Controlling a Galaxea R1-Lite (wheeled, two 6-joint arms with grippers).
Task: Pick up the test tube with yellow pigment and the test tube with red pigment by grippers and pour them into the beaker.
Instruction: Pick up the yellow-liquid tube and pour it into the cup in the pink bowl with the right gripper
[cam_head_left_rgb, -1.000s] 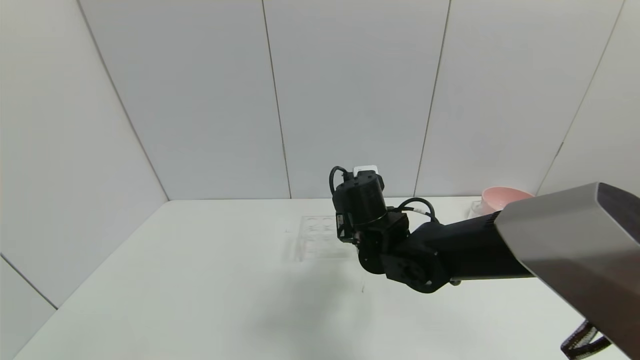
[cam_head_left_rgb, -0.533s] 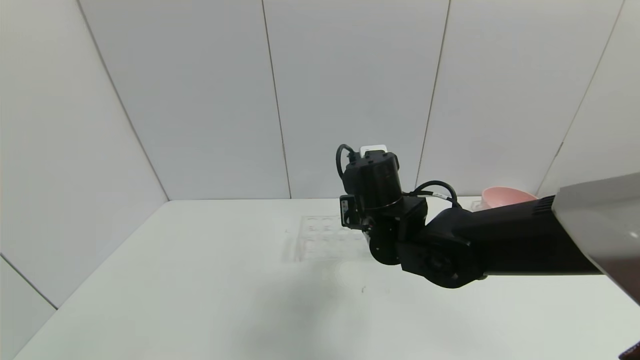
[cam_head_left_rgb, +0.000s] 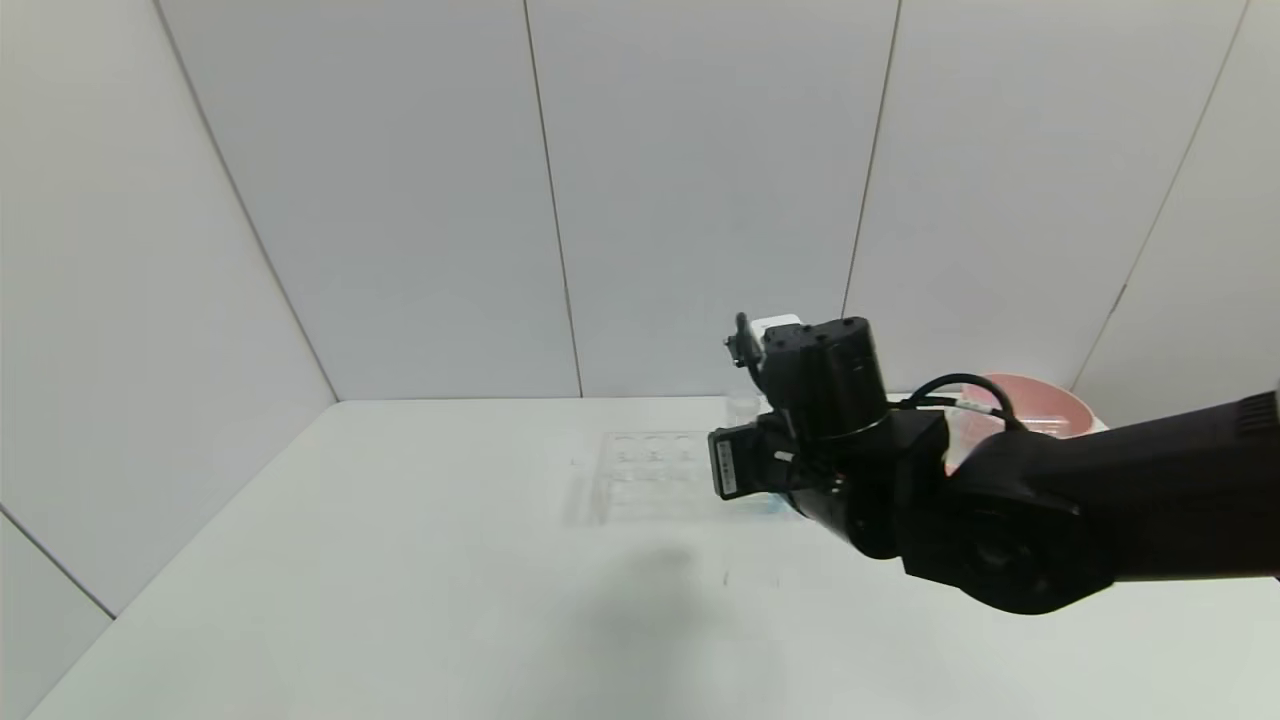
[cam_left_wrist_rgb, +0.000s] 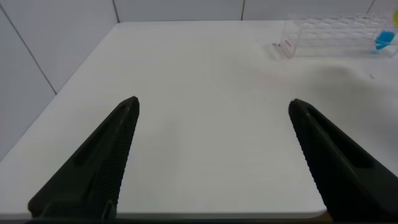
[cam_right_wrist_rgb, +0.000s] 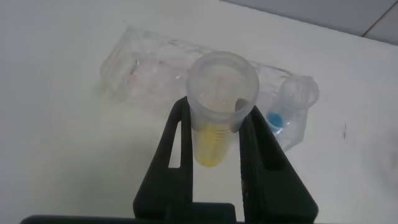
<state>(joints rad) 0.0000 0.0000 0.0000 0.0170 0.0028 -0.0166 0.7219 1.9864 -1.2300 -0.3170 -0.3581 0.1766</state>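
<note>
Our right claw (cam_right_wrist_rgb: 217, 134) is clamped on the yellow tube (cam_right_wrist_rgb: 219, 106); plain white bench (cam_head_left_rgb: 400, 600) below, grey panel walls (cam_head_left_rgb: 400, 200) behind.

Walls: you face pale grey panels (cam_head_left_rgb: 690, 180) split by thin dark seams, closing in behind and on both sides.
Counter: you see a plain white counter (cam_head_left_rgb: 400, 560) running back to where the rear panels begin.
Counter edge: your left wrist view shows its far-left corner and side edge (cam_left_wrist_rgb: 74, 74) against the wall.
Light: even and soft; you can make out one blurred shadow (cam_head_left_rgb: 640, 600) on the white surface.
</note>
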